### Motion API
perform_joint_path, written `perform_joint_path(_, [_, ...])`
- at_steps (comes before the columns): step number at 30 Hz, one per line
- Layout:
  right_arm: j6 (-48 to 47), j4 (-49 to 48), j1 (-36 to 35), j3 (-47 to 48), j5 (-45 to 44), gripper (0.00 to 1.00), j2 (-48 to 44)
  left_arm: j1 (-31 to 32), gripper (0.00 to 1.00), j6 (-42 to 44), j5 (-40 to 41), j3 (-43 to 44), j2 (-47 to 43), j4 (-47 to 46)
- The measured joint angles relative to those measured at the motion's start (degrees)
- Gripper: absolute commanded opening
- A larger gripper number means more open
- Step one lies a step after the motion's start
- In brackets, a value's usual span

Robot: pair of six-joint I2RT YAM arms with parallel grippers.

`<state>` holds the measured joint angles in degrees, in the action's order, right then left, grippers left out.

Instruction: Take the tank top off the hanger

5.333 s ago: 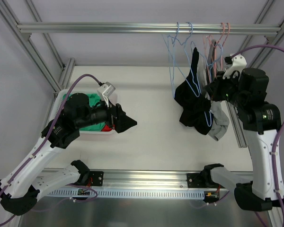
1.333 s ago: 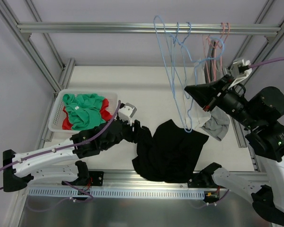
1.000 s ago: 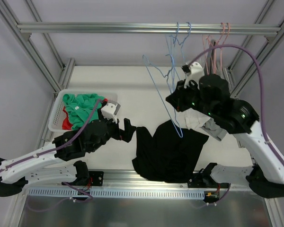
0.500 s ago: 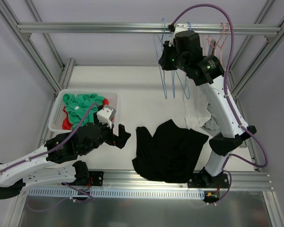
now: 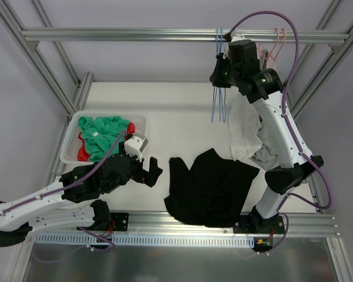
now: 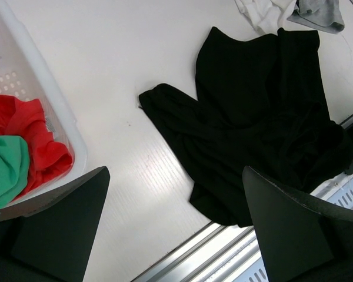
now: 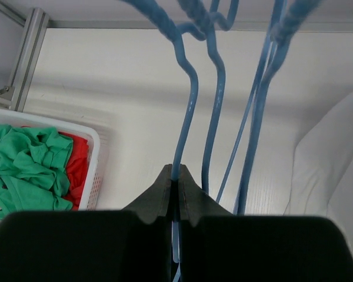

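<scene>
Nearest the arm bases, the left gripper point(image 5: 151, 171) has let go of the black tank top point(image 5: 209, 188) and backed off toward 9 o'clock. Its fingers point(image 6: 76, 217) are spread wide over the bare white counter point(image 5: 176, 117), holding nothing. A second ago they were at the garment's edge.

The tank top now lies crumpled and flat on the counter, just at 3 o'clock of that gripper, near the front rail and clear of any wire. At its 1 o'clock, touching it, hang white and grey clothes on hangers. At 10 o'clock of the left gripper stands the white plastic basket point(image 5: 70, 134) of green and red clothes.

Farthest off, the right gripper point(image 5: 219, 77) has swung up from over the counter to the aluminium crossbar point(image 5: 135, 35) at 12 o'clock. Its fingers point(image 7: 159, 197) are pressed together on the thin blue wire hanger point(image 5: 217, 104), which hangs bare among the other blue hangers.

So the separation looks done. What seems left is to seat the hook and release it.
</scene>
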<state>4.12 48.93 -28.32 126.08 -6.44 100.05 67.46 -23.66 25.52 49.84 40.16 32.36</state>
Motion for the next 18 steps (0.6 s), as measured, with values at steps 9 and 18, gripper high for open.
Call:
perform_joint_path(9, [1.4,-0.9,1.4,-2.8,1.4,0.24,-2.6,0.0,0.99,-0.7,0.0,-0.1,1.3,0.0])
perform_joint_path(18, [2.5,0.3,1.4,-6.0,7.4,0.93,-4.7,0.0,0.99,-3.1,-0.4,-0.1,3.7,-0.4])
